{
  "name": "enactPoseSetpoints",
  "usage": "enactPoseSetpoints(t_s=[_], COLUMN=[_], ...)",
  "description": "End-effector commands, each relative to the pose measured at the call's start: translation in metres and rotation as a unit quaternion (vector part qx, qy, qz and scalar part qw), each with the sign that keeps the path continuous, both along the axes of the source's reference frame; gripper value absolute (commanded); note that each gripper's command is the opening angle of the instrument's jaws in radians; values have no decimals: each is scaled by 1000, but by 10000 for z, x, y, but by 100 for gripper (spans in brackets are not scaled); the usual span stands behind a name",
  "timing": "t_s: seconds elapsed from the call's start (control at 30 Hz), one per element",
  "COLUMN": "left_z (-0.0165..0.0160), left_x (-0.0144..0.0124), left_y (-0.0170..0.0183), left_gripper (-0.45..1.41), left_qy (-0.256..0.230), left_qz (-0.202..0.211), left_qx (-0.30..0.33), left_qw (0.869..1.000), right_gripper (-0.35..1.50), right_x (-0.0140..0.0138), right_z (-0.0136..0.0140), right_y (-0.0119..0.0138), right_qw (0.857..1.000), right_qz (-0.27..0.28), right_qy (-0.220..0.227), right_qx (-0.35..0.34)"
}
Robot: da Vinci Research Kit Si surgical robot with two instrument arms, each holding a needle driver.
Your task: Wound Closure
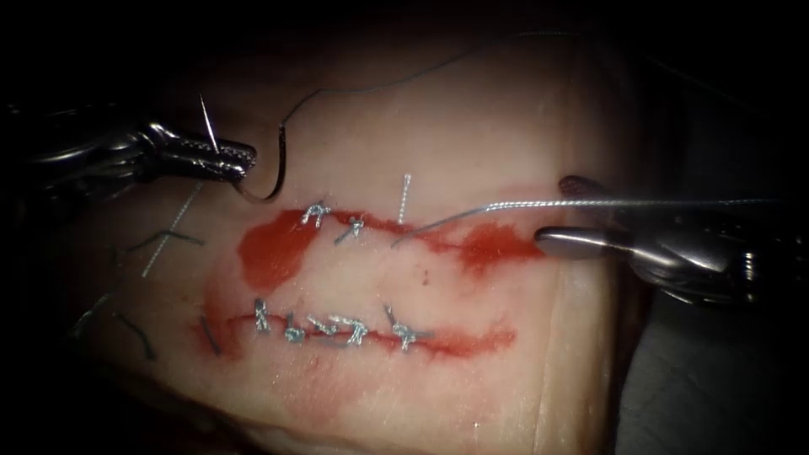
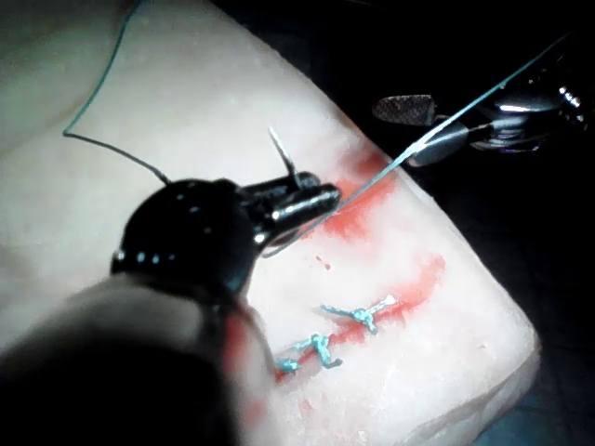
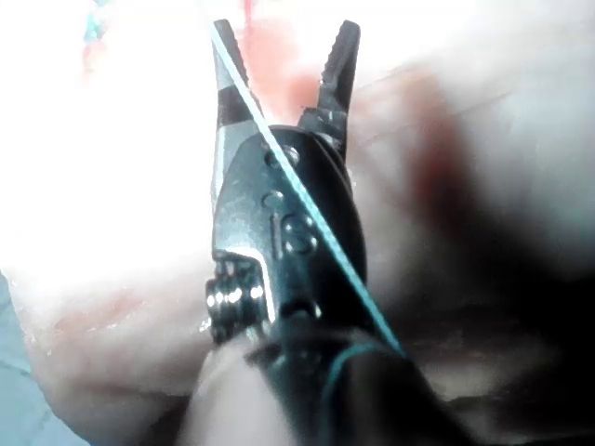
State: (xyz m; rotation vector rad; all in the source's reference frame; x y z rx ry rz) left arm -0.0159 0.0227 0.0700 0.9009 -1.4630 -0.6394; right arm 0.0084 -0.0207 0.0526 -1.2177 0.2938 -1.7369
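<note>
My left tool (image 1: 240, 160) left of the upper cut (image 1: 379, 227), clamped on the needle (image 1: 274, 168) above the tissue (image 1: 472, 135), my right tool (image 1: 566, 215) at that cut's right end, jaws apart, thread (image 1: 590, 204) running between them, stitched lower cut (image 1: 362, 333) in front

- The tissue (image 1: 472, 126) is seen as pale cream with a pinkish tinge.
- Bright red fluid (image 1: 274, 253) is pooled just below the left tool (image 1: 240, 164); a second red patch lies just beside the tip of the right tool (image 1: 556, 215).
- The thread (image 1: 640, 203) is shown silvery-white with a twisted, rope-like pattern beside the right tool.
- The needle (image 1: 278, 173), held at the left tool's tip, is seen dark and steel-grey.
- Both tools are rendered in shiny grey metal; a cross-hatched pattern is visible on the right tool's inner jaw face.
- The knots (image 1: 316, 213) along the cut are seen silver-white.
</note>
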Motion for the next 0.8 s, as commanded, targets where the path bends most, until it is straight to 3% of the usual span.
enactPoseSetpoints(t_s=[0.03,0.2,0.37,0.47,0.8], left_z=[5,6,15,18,16], left_x=[-6,-6,-5,-4,-5], left_y=[1,0,-1,-1,-2], left_gripper=[-45,-45,-45,-45,-45], left_qy=[0,3,13,14,14], left_qz=[0,1,11,12,11], left_qx=[-1,-2,1,3,3], left_qw=[1000,1000,1000,1000,1000], right_gripper=[73,76,61,61,61], right_x=[27,56,82,92,102], right_z=[10,32,48,51,50], right_y=[-9,-15,-6,-2,2], right_qw=[1000,998,995,991,970], right_qz=[21,42,77,94,69], right_qy=[12,22,26,38,113], right_qx=[17,35,60,86,203])
